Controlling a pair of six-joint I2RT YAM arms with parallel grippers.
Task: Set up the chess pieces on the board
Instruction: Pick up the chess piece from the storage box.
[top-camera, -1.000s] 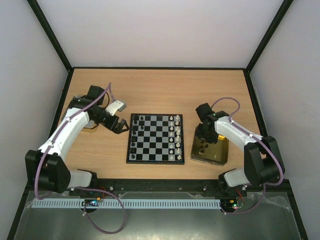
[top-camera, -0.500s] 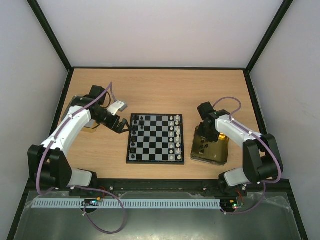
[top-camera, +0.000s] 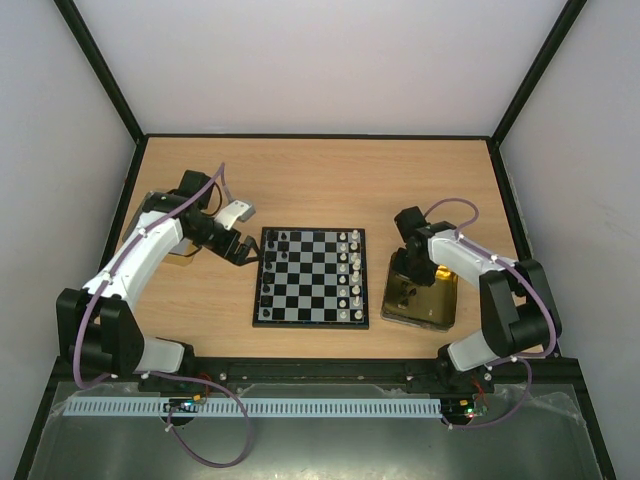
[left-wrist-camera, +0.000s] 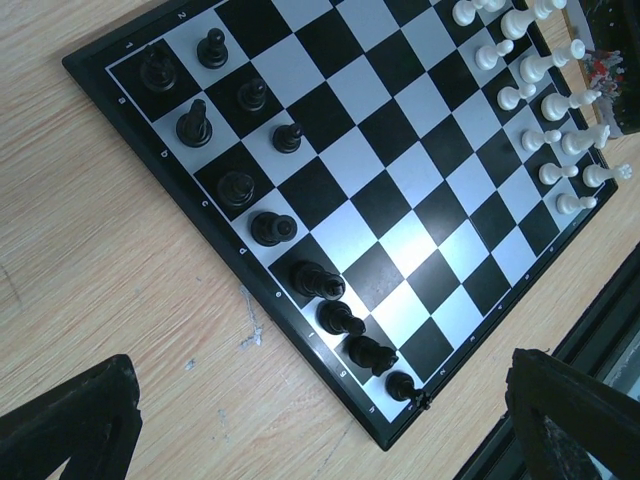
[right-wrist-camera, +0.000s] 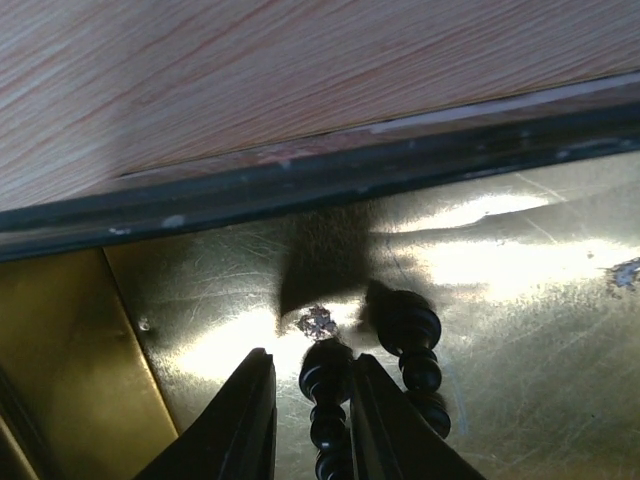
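Gold tin (top-camera: 441, 310) on the bench (top-camera: 320, 180), just right of the board (top-camera: 312, 285), with the right end effector (right-wrist-camera: 312, 365) lowered into it. Seen from the right wrist, a black piece (right-wrist-camera: 325, 385) lies flat on the tin's floor directly between the two fingers (right-wrist-camera: 250, 410). Its long axis runs parallel to them, with the rounded head pointing away from the wrist. The jaws stand narrow on either side of it. A sliver of gold shows on the left side, so the pads do not yet both bear on the piece.

A second black piece (right-wrist-camera: 412, 335) lies just beside the first, on its right, at nearly the same heading and close to the outer face of the right finger.

The left end effector (top-camera: 238, 252) hangs spread wide and empty near the board's left edge. That edge carries the black pieces (left-wrist-camera: 270, 228), while the white pieces (top-camera: 350, 275) fill the right-hand files.

Judged from this layout, the right arm is the one placed for the pick. The lift should go straight up, to clear the neighbouring piece.
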